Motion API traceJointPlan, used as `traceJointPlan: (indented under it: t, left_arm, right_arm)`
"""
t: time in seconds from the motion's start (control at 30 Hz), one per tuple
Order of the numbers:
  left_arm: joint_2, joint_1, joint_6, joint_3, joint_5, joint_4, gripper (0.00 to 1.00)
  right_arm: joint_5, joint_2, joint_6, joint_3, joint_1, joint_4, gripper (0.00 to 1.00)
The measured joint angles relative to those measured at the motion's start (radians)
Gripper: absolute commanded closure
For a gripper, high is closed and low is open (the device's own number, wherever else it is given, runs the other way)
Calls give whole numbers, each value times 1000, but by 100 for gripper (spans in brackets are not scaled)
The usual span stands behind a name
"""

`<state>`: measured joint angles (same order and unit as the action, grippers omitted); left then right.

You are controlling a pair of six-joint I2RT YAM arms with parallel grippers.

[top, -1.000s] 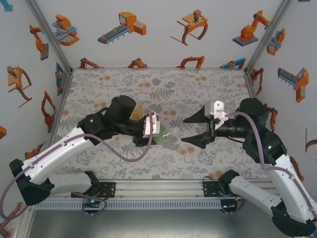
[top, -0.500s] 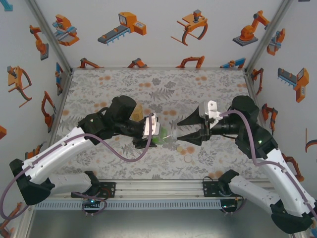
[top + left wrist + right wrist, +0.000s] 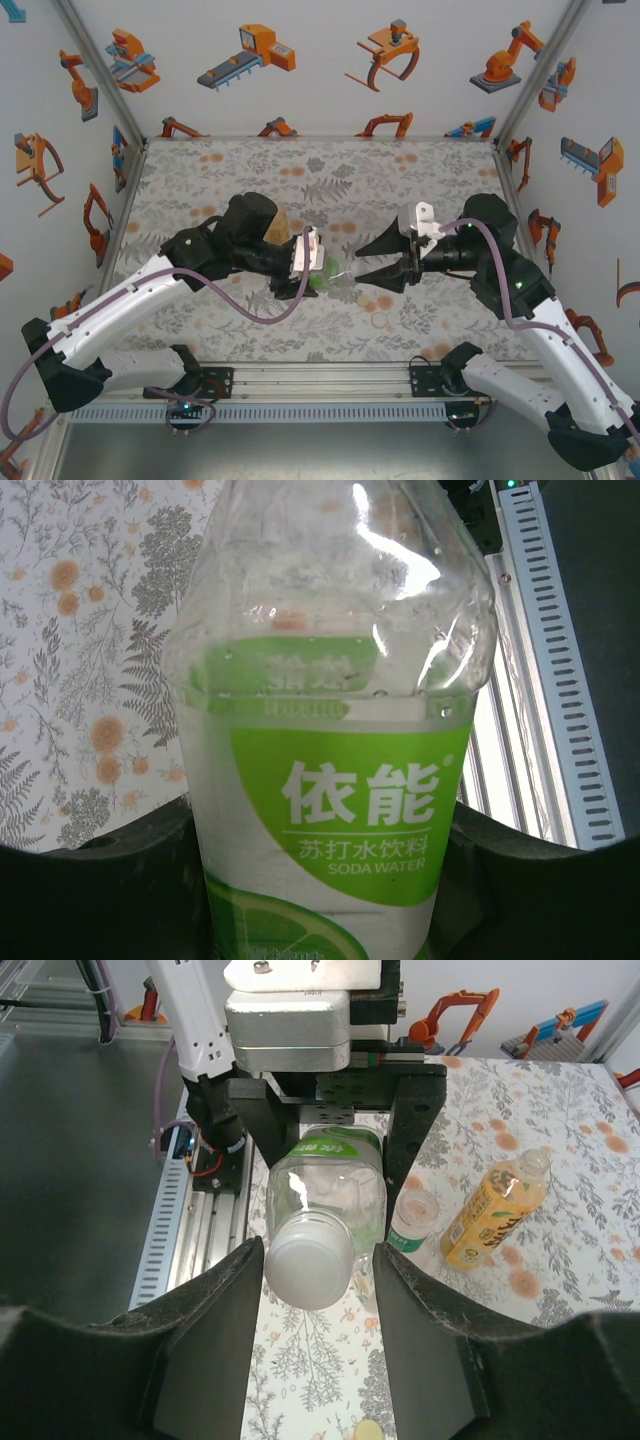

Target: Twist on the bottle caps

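While left claw (image 3: 314,268) grips green-label bottle (image 3: 330,780), right claw (image 3: 358,265), wide, has advanced to straddle white cap (image 3: 308,1260).

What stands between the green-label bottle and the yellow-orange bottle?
A slim clear bottle stands upright between the green-label bottle and the yellow-orange bottle; the right wrist view shows it.

left gripper (image 3: 319,271): fingers clamped | right gripper (image 3: 361,265): fingers spread
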<state>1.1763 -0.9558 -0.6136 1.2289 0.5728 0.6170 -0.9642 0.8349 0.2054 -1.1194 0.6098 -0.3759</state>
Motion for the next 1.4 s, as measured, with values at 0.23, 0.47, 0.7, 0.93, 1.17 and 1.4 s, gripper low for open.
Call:
traceJointPlan:
  t: [0.23,0.47,0.7,0.93,1.17,1.4]
  left_arm:
    - [2,0,2,0,-10,-4,100]
    - [2,0,4,0,-24,-10,100]
    - [-3,1,-1,0,-64,-26,100]
    - [-36,2,-11,-48,-176,-158,100]
    - [3,6,-27,-64,-327,-311,100]
    - [71,-3,-30,-64,-453,-424,100]
  right_arm:
    - [11,-4,0,3,2,0,59]
    - [19,-4,-5,3,3,1,71]
    - [64,-10,-145,40,2,90,84]
    - [211,-25,-432,108,1,271,93]
    - [496,-24,-767,152,-1,367,100]
    - [751,-10,-1056,156,0,328,100]
